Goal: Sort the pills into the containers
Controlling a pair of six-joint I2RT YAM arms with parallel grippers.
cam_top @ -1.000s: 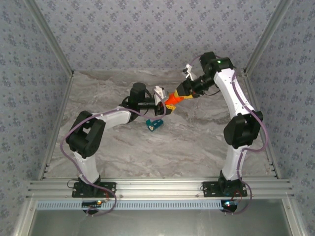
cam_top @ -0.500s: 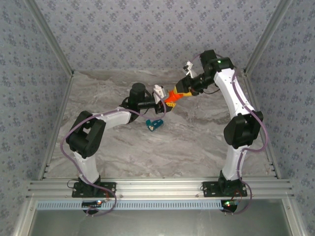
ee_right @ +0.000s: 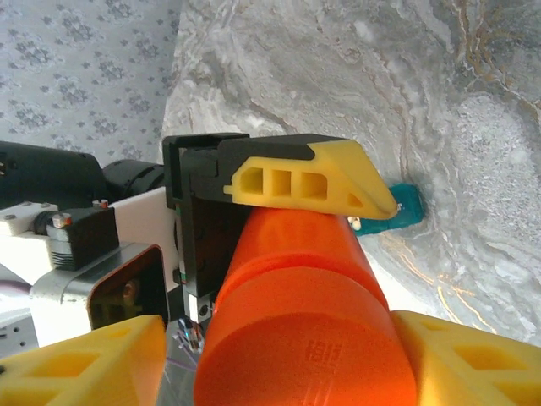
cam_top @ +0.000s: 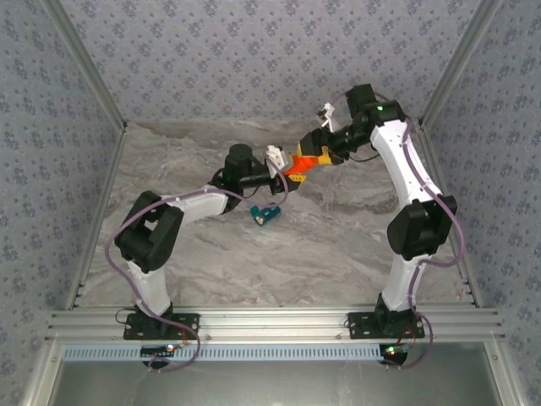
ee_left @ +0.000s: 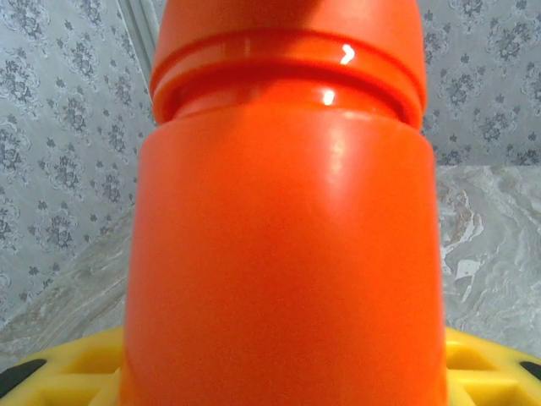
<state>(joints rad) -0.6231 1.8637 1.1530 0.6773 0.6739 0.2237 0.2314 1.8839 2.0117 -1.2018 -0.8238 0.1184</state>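
While both arms meet above the far middle of the marble-patterned table [cam_top: 338, 245], an orange pill bottle [cam_top: 296, 167] hangs in the air between them, tilted with its cap end higher and clear of the surface. The left gripper [cam_top: 281, 172] comes in from the left and is clamped on the bottle's body. In the left wrist view that body [ee_left: 283, 254] rises out of the yellow finger pad [ee_left: 490, 372] at the bottom edge, with the grooved collar of the cap [ee_left: 287, 42] above it. The right gripper [cam_top: 311, 158] comes in from the right, and its jaws are opening around the cap. In the right wrist view its two yellow fingers [ee_right: 84, 359] stand apart on either side of the round orange cap [ee_right: 296, 355], while one yellow finger of the left gripper [ee_right: 304, 182] lies along the bottle beyond. The teal-blue pill box [cam_top: 265, 214] rests on the table near and slightly left of the joined grippers, untouched by either. From the right wrist, one corner of it [ee_right: 408, 203] peeks out past the left gripper's fingertip.
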